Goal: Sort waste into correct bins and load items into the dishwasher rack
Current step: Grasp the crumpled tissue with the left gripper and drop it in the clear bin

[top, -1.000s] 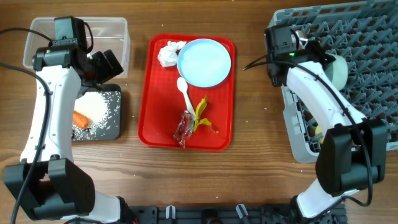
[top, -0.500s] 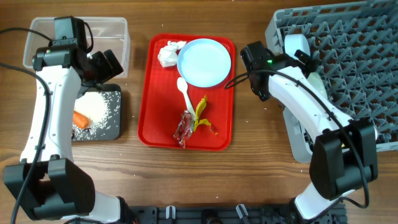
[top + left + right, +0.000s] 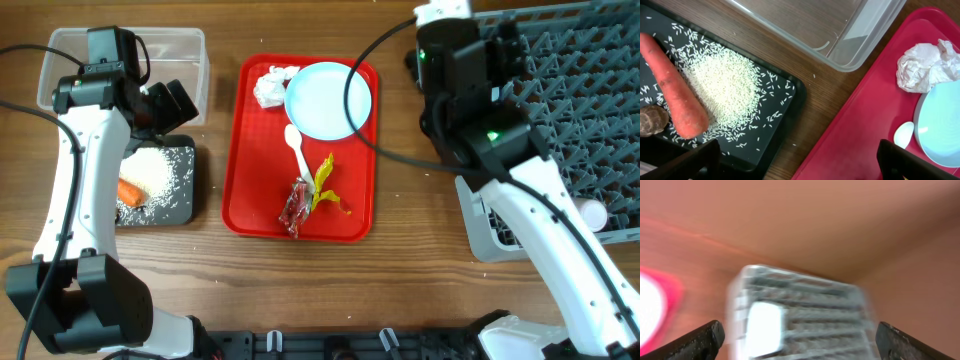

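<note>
Hovering over the strip of table between black tray and red serving tray: left gripper, fingers spread wide, holding nothing. Carrot, rice and brown lump lie in the black tray, with the clear tub just beside it. Napkin, plate, spoon, red wrapper and yellow banana peel sit on the red tray. Right gripper is high by the rack left edge. Its fingers are spread too, nothing between them, and its view is blurred.

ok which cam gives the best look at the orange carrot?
Left wrist: the orange carrot lies large and sharp on the black rectangular tray among white rice grains. Overhead shows it only small. Right wrist is blurred and shows no carrot.
</note>
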You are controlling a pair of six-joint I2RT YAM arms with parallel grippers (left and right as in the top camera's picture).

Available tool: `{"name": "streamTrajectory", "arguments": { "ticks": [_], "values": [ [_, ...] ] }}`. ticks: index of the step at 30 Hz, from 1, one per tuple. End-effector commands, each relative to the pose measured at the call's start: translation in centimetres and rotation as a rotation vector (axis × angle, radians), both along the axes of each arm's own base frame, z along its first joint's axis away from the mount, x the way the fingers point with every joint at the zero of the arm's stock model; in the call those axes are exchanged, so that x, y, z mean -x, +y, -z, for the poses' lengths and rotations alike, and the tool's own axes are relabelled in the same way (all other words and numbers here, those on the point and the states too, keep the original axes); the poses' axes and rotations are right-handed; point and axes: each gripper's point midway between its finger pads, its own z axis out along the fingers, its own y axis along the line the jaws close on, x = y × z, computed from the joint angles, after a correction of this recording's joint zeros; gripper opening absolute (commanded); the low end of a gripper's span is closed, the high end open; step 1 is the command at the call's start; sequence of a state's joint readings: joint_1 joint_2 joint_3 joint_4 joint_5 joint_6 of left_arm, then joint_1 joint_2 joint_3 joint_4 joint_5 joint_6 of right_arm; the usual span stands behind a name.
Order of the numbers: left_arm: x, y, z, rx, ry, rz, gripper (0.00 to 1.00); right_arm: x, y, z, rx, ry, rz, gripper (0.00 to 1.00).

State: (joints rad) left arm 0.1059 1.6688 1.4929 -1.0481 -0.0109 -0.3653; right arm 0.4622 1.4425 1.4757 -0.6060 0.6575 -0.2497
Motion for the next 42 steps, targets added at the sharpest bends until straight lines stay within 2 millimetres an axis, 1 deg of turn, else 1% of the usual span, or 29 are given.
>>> {"name": "streamTrajectory", "arguments": {
  "ticks": [1, 2, 3, 5, 7, 8, 9, 10, 12, 13, 14, 15, 16, 17, 18, 20, 24, 27, 29, 30, 31, 32, 34, 35, 37, 38, 39, 40, 42],
  "values": [
    [0.1, 0.2, 0.3, -0.005, 0.008, -0.014, 1.0, 1.0, 8.8, 3.0, -0.429, 0.165, -0.329, 1.0],
    [0.0, 0.0, 0.2, 0.009, 0.002, -0.016, 1.0, 1.2, 10.5, 4.2, -0.483, 0.225, -0.386, 1.0],
    [-0.5, -0.4, 0.1, 0.033, -0.019, -0.008, 1.0, 1.2, 11.1, 4.9, -0.495, 0.254, -0.408, 1.0],
    [-1.6, -0.4, -0.4, 0.037, -0.069, -0.003, 1.0, 1.3, 11.2, 7.2, -0.482, 0.326, -0.393, 1.0],
    [-1.6, -0.8, -0.4, 0.054, -0.07, 0.003, 1.0, 1.3, 11.2, 8.3, -0.494, 0.36, -0.367, 1.0],
    [-2.0, -1.8, -0.6, 0.11, -0.089, 0.028, 1.0, 1.2, 11.2, 8.5, -0.5, 0.365, -0.36, 0.99],
    [-2.7, -2.9, -1.0, 0.168, -0.122, 0.06, 0.91, 1.0, 10.9, 8.5, -0.531, 0.358, -0.317, 1.0],
    [-4.1, -5.5, -2.2, 0.234, -0.202, 0.194, 0.86, 0.7, 10.5, 8.4, -0.556, 0.35, -0.29, 1.0],
    [-6.0, -7.7, -3.1, 0.192, -0.284, 0.27, 0.86, -0.1, 8.7, 8.4, -0.623, 0.339, -0.208, 1.0],
    [-7.3, -9.4, -3.1, 0.138, -0.326, 0.307, 0.88, -0.2, 7.9, 8.5, -0.646, 0.35, -0.191, 0.99],
    [-8.5, -11.3, -2.6, 0.091, -0.349, 0.34, 0.89, -0.3, 7.1, 8.7, -0.67, 0.368, -0.185, 1.0],
    [-9.6, -13.8, -1.1, 0.054, -0.355, 0.381, 0.89, -0.2, 6.4, 9.0, -0.692, 0.388, -0.176, 1.0],
    [-10.2, -15.5, 0.5, 0.037, -0.347, 0.407, 0.84, -0.2, 5.8, 9.2, -0.694, 0.396, -0.161, 1.0],
    [-11.2, -17.3, 3.5, 0.02, -0.324, 0.394, 0.71, 0.1, 5.2, 9.6, -0.687, 0.416, -0.144, 1.0],
    [-11.7, -17.3, 5.6, 0.014, -0.303, 0.318, 0.61, 0.4, 5.1, 9.9, -0.682, 0.433, -0.138, 1.0],
    [-12.7, -17.2, 9.3, 0.073, -0.27, 0.148, 0.59, 0.9, 4.8, 10.4, -0.669, 0.46, -0.122, 1.0],
    [-13.7, -17.4, 13.1, 0.149, -0.252, -0.011, 0.6, 1.1, 4.7, 10.6, -0.661, 0.468, -0.118, 1.0],
    [-13.8, -17.2, 15.5, 0.159, -0.225, -0.067, 0.55, 1.2, 4.6, 10.7, -0.645, 0.475, -0.127, 0.99],
    [-13.8, -17.1, 15.9, 0.155, -0.221, -0.069, 0.27, 1.2, 4.5, 10.7, -0.642, 0.474, -0.122, 1.0],
    [-13.8, -17.2, 15.9, 0.156, -0.224, -0.068, 0.19, 1.2, 4.5, 10.7, -0.642, 0.473, -0.122, 0.99],
    [-13.8, -17.1, 15.9, 0.155, -0.223, -0.068, 0.04, 1.2, 4.5, 10.7, -0.642, 0.473, -0.122, 0.99],
    [-13.7, -17.1, 15.9, 0.155, -0.221, -0.068, 0.04, 1.2, 4.5, 10.7, -0.641, 0.474, -0.122, 0.99],
    [-13.8, -17.2, 14.6, 0.159, -0.233, -0.058, 0.04, 1.2, 4.4, 10.8, -0.637, 0.472, -0.116, 1.0],
    [-13.8, -17.2, 12.8, 0.164, -0.255, -0.053, 0.04, 1.2, 4.4, 10.8, -0.636, 0.473, -0.116, 0.99],
    [-13.7, -16.8, 5.8, 0.156, -0.356, -0.006, 0.04, 1.2, 4.4, 10.8, -0.637, 0.473, -0.116, 0.99],
    [-13.3, -16.2, 3.4, 0.149, -0.388, -0.006, 0.04, 1.2, 4.4, 10.8, -0.637, 0.474, -0.116, 1.0],
    [-12.7, -14.8, 0.6, 0.132, -0.421, -0.032, 0.04, 1.2, 4.4, 10.8, -0.637, 0.474, -0.116, 0.99],
    [-11.2, -11.4, -3.9, 0.093, -0.476, -0.095, 0.04, 1.2, 4.4, 10.8, -0.637, 0.473, -0.116, 0.99],
    [-10.0, -8.4, -5.7, 0.046, -0.491, -0.161, 0.04, 1.2, 4.4, 10.8, -0.637, 0.473, -0.117, 1.0]
  ]
}}
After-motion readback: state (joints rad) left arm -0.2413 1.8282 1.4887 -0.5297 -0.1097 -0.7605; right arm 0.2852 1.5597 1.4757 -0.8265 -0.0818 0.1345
